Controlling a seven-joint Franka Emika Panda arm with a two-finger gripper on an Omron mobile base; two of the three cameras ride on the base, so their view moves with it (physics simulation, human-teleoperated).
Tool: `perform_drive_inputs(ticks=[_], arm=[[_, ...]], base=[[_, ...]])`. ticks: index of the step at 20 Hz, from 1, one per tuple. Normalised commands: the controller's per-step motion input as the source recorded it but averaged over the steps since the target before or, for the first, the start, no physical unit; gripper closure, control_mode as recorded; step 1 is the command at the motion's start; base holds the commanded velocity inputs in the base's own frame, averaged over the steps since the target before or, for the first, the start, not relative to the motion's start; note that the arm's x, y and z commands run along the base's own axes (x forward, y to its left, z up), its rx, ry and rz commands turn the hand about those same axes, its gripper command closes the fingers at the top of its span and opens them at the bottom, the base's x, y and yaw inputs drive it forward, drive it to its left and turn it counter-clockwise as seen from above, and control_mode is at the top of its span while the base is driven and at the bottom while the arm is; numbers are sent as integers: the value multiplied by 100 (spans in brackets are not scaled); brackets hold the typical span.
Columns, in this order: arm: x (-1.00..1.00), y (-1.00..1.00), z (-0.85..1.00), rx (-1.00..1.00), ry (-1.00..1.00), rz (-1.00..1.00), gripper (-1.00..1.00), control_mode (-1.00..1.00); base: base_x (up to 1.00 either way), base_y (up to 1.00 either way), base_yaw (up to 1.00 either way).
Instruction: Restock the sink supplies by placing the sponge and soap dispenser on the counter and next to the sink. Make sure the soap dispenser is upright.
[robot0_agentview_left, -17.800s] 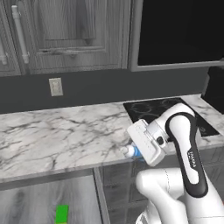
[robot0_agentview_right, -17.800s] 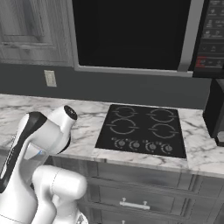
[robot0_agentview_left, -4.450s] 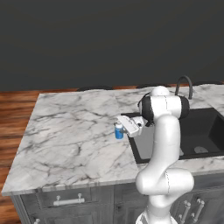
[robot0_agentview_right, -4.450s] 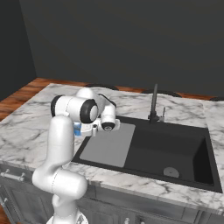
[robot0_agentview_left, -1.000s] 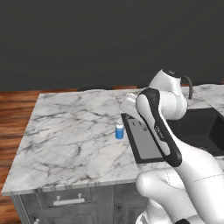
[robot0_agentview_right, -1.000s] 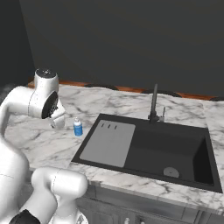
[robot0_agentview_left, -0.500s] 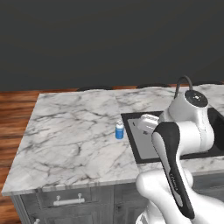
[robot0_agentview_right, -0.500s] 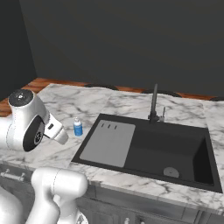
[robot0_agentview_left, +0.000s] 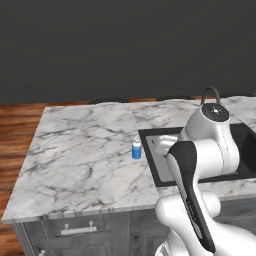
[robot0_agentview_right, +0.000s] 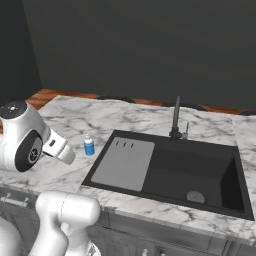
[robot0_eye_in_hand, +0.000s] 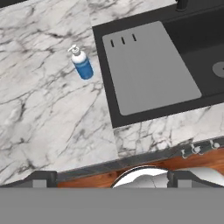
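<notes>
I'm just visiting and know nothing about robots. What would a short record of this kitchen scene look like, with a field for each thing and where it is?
soap dispenser: upright on the counter, just beside the sink's edge
counter: white marble with grey veins
sink: black basin, flat grey board over its side nearest the dispenser
faucet: dark, at the sink's far rim
gripper: open, holding nothing, apart from the dispenser
task: dispenser is placed; the sponge is not beside the sink
</notes>
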Motion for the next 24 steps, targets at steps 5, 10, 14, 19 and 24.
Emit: perform_drive_inputs(ticks=[5,10,14,19,24], arm=[[-7,0,-5,0,0,0,-100,-100],[-40,0,-9,1,0,-5,-100,-100],[-21,0,0,1,-1,-4,-100,100],[0,0,0,0,0,0,-100,100],[0,0,0,0,0,0,-100,100]], base=[[0,0,0],[0,0,0],[-72,0,-20],[-99,0,-49],[-68,0,-73]])
